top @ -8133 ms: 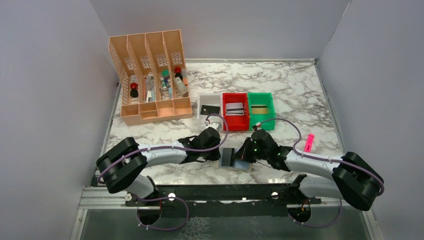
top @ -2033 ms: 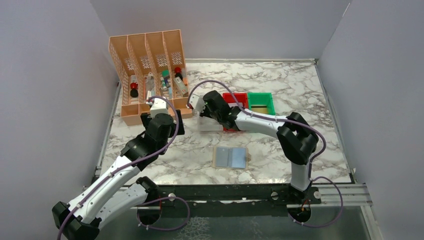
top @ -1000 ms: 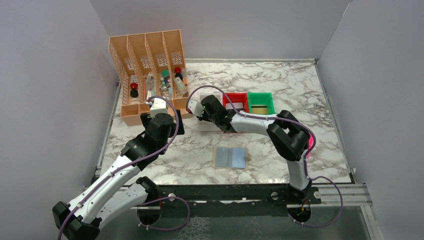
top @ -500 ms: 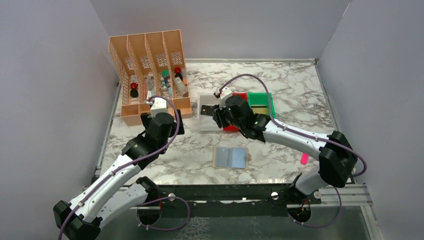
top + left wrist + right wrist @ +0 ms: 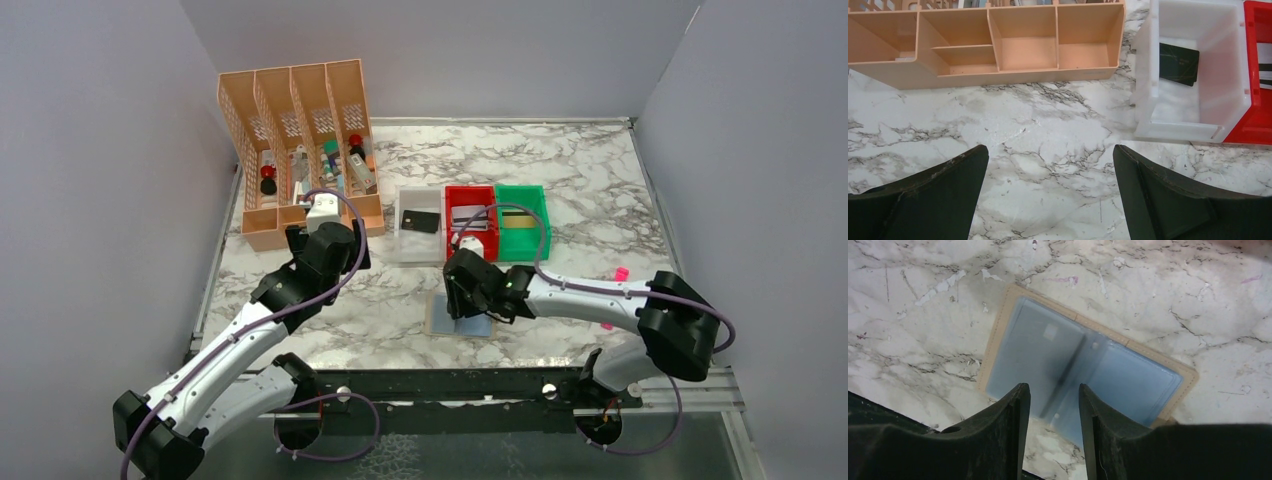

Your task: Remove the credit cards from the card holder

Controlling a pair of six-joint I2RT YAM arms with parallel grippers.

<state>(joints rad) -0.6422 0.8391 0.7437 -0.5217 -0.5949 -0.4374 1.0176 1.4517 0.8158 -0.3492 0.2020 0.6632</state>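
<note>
Card holder (image 5: 1083, 362) is lying open and flat on the marble table (image 5: 560, 160), near the front edge, between the two arm bases. Two blue-grey clear panels are showing face up inside a stitched tan border. One panel is carrying a small pale square patch; no lettering can be read on it.

Right gripper (image 5: 1051, 395) is hanging right over the holder, its fingers straddling the centre fold. The jaws are standing a narrow gap apart with nothing between them. Whether the tips are touching the plastic, cannot tell.

Left gripper (image 5: 1049, 150) is hanging over bare marble, well apart from the holder, jaws spread wide and carrying nothing. It is facing the orange organizer (image 5: 998, 50) and the near wall of the white bin (image 5: 1148, 75).

The credit cards are sitting in the three bins behind the holder:
- black card (image 5: 1178, 64) is lying flat in the white bin;
- silver-grey card (image 5: 468, 216) is lying in the red bin (image 5: 470, 190), dark bands showing across it;
- gold-striped card (image 5: 516, 219) is lying in the green bin (image 5: 520, 188).

Any print on the cards is too small to read in every view.

Pink marker (image 5: 620, 273) is lying on the marble beside the right arm, well apart from the holder.
</note>
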